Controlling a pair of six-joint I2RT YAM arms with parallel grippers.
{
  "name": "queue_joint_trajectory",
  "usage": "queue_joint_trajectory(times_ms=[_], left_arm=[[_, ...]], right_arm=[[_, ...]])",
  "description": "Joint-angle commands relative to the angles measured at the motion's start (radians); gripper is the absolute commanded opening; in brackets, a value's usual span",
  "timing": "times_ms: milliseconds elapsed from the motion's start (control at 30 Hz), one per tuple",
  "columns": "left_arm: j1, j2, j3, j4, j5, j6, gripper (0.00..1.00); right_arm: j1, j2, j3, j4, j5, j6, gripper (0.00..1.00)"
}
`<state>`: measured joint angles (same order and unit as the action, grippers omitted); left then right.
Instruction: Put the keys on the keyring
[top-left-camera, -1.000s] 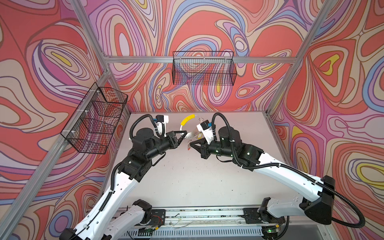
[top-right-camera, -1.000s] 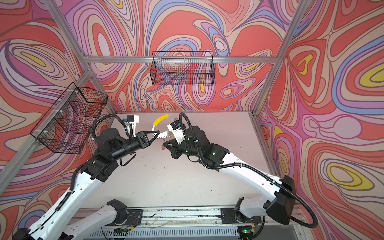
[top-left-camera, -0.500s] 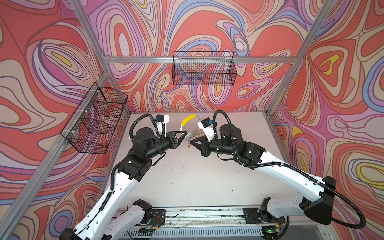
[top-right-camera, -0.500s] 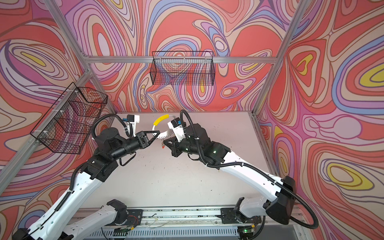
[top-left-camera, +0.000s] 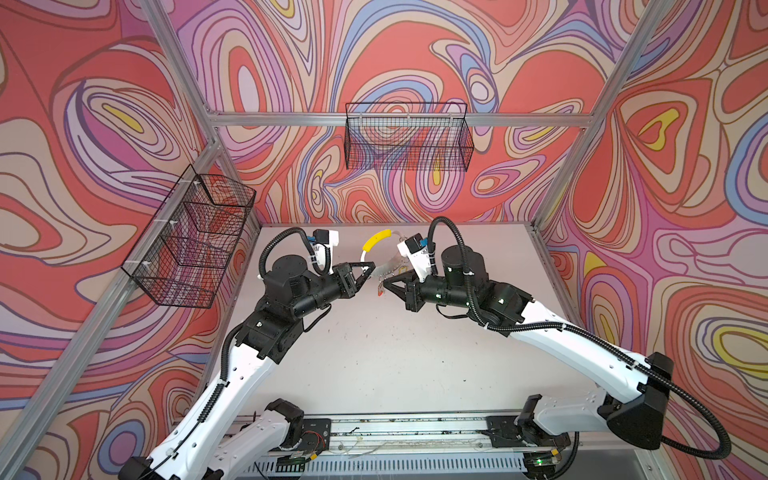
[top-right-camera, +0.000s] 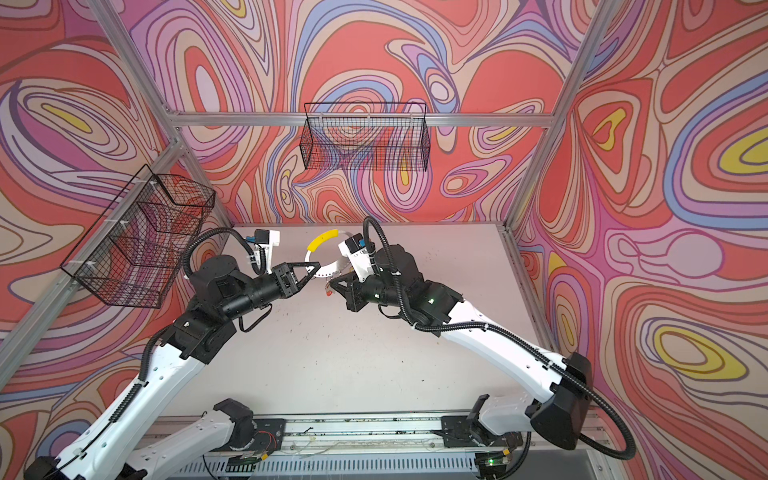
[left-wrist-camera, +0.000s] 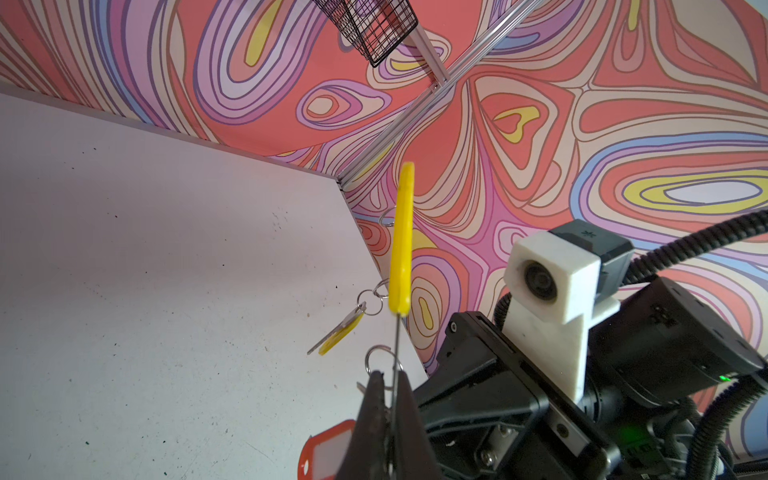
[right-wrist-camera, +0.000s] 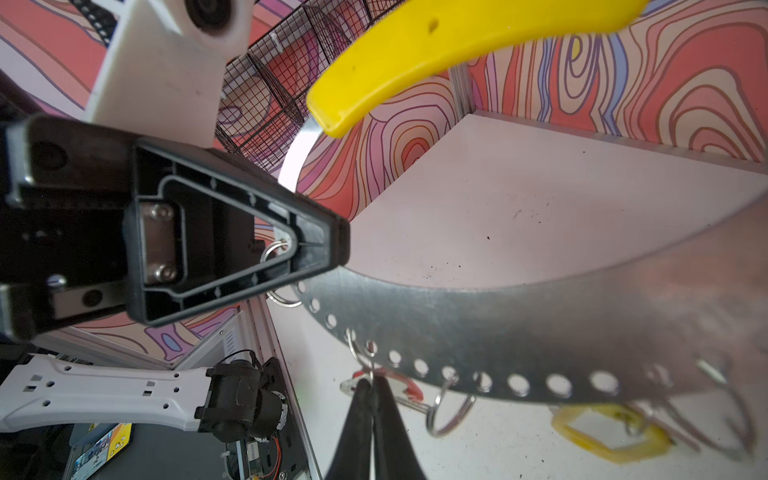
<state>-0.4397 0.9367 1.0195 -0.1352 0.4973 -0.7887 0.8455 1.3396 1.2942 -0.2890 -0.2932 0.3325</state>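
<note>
Left claw (top-left-camera: 371, 266) gripping keyring (top-left-camera: 376, 241) rim, holding it upright mid-frame above tabletop (top-left-camera: 374, 353); right claw (top-left-camera: 384, 286) pinching red-tagged key (right-wrist-camera: 405, 384); yellow-tagged key (left-wrist-camera: 338, 332) hanging from keyring.

Walls (top-left-camera: 415, 50) on three sides bore a swirling print of red, pink, lilac, blue and yellow bands with dark outlines. A grey metal frame (top-left-camera: 291, 119) ran up the corners and across the back wall. A black wire back basket (top-left-camera: 409, 141) hung from the back bar. A side basket (top-left-camera: 187, 241), split into compartments, hung on the sloping left bar. The table (top-left-camera: 374, 353) was a pale matte slab, speckled with small dark marks, its far edge meeting the walls. Light was even and soft, and the shadows were faint.
</note>
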Motion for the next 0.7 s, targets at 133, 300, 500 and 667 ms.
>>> queue_joint_trajectory(times_ms=[133, 300, 500, 667], left_arm=[[-0.006, -0.004, 0.036, 0.002, 0.016, 0.013, 0.0], [-0.005, -0.005, 0.036, 0.001, 0.017, 0.014, 0.0], [-0.006, -0.006, 0.034, 0.008, 0.019, 0.008, 0.0], [-0.005, -0.008, 0.028, 0.039, 0.023, -0.02, 0.0]], right_arm=[[-0.006, 0.003, 0.027, -0.022, 0.0, -0.005, 0.0], [-0.027, 0.004, 0.013, -0.023, 0.005, 0.015, 0.0], [-0.037, 0.008, 0.003, -0.011, -0.024, 0.025, 0.0], [-0.042, 0.01, -0.019, 0.022, -0.069, 0.042, 0.0]])
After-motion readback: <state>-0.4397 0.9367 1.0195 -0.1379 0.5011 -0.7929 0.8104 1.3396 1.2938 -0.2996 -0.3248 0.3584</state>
